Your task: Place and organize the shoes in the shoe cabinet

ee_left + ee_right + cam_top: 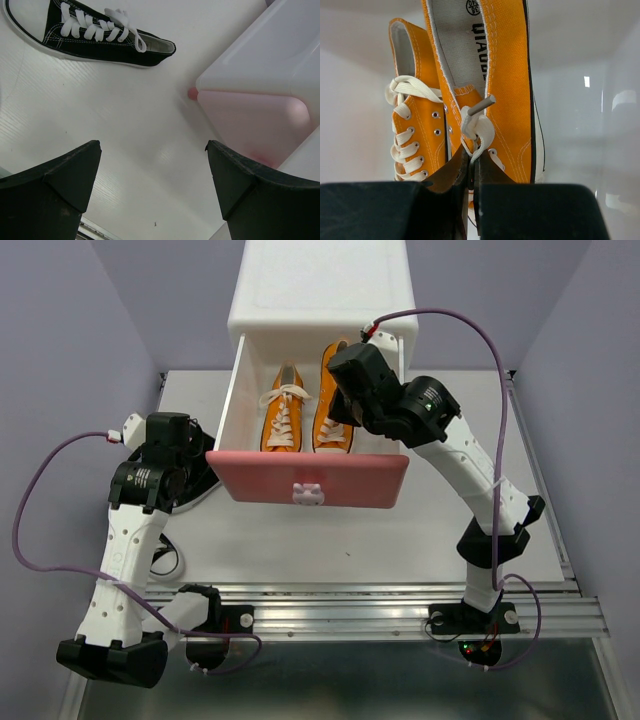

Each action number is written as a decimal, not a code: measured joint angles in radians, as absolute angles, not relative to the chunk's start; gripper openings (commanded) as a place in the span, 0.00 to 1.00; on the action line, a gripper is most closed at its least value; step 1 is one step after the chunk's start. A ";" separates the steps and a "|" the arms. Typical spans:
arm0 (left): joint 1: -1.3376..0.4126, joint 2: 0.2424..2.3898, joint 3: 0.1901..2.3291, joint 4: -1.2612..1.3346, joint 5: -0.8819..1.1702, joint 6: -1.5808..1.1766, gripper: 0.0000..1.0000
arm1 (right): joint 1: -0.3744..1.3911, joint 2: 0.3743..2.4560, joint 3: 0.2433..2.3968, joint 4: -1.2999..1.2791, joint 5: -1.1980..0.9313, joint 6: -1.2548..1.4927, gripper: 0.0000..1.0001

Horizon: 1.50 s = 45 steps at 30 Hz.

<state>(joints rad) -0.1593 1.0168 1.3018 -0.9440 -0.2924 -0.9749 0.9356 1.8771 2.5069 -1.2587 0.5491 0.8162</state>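
Sneakers split between drawer and table, one arm at each.
From above, the white cabinet (pixel 320 290) has its upper drawer (pixel 310 480) pulled out. Both orange sneakers lie inside it side by side, toes toward the pink front: the left orange sneaker (pixel 283 420) sits free, and the right orange sneaker (pixel 335 430) is partly under the right gripper (pixel 471 167). Only the right wrist view shows the grip, with the fingers pressed together and pinching that shoe's white lace by the tongue. The left arm hides much of the table (pixel 420 540) beside the drawer from above. Its wrist view shows the left gripper (pixel 152 147) spread wide over bare table, with a black sneaker (pixel 90 35) lying beyond it, apart from the cabinet's pale lower drawer (pixel 250 120).
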 measured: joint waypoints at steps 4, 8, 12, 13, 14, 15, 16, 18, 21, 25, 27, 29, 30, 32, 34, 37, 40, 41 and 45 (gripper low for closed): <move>-0.159 1.017 1.302 -0.944 -0.293 -0.975 0.99 | 0.936 1.881 2.507 -1.258 0.548 0.817 0.01; -0.159 1.017 1.302 -0.945 -0.295 -0.975 0.99 | 0.936 1.888 2.507 -1.256 0.549 0.816 0.01; -0.159 1.017 1.302 -0.949 -0.299 -0.975 0.99 | 0.935 1.894 2.503 -1.246 0.547 0.809 0.03; -0.159 1.017 1.302 -0.950 -0.300 -0.975 0.99 | 0.935 1.894 2.503 -1.243 0.545 0.806 0.03; -0.159 1.017 1.302 -0.950 -0.300 -0.975 0.99 | 0.935 1.894 2.503 -1.240 0.542 0.801 0.03; -0.159 1.017 1.302 -0.950 -0.301 -0.975 0.99 | 0.935 1.895 2.503 -1.238 0.541 0.799 0.03; -0.159 1.017 1.302 -0.950 -0.303 -0.974 0.99 | 0.935 1.895 2.503 -1.236 0.538 0.796 0.03; -0.159 1.017 1.302 -0.950 -0.305 -0.974 0.99 | 0.935 1.900 2.503 -1.231 0.533 0.789 0.03; -0.159 1.017 1.302 -0.950 -0.308 -0.974 0.99 | 0.935 1.911 2.500 -1.224 0.530 0.789 0.04; -0.159 1.017 1.302 -0.950 -0.310 -0.974 0.99 | 0.934 1.925 2.492 -1.219 0.531 0.788 0.04; -0.159 1.017 1.302 -0.950 -0.312 -0.974 0.99 | 0.933 1.939 2.492 -1.221 0.533 0.785 0.04; -0.159 1.017 1.302 -0.950 -0.314 -0.974 0.99 | 0.931 1.952 2.496 -1.226 0.538 0.783 0.04; -0.159 1.017 1.302 -0.950 -0.315 -0.974 0.99 | 0.930 1.959 2.500 -1.229 0.542 0.782 0.04; -0.159 1.017 1.302 -0.950 -0.316 -0.974 0.99 | 0.929 1.967 2.500 -1.232 0.545 0.783 0.04; -0.159 1.017 1.302 -0.950 -0.318 -0.974 0.99 | 0.929 1.972 2.500 -1.237 0.551 0.783 0.04; -0.159 1.017 1.302 -0.951 -0.321 -0.974 0.99 | 0.928 1.975 2.510 -1.246 0.552 0.785 0.07; -0.159 1.017 1.302 -0.951 -0.322 -0.974 0.99 | 0.928 1.981 2.513 -1.264 0.550 0.783 0.13; -0.159 1.017 1.302 -0.951 -0.322 -0.974 0.99 | 0.928 1.985 2.513 -1.265 0.550 0.782 0.16; -0.159 1.017 1.302 -0.951 -0.322 -0.974 0.99 | 0.927 1.986 2.505 -1.251 0.550 0.768 0.29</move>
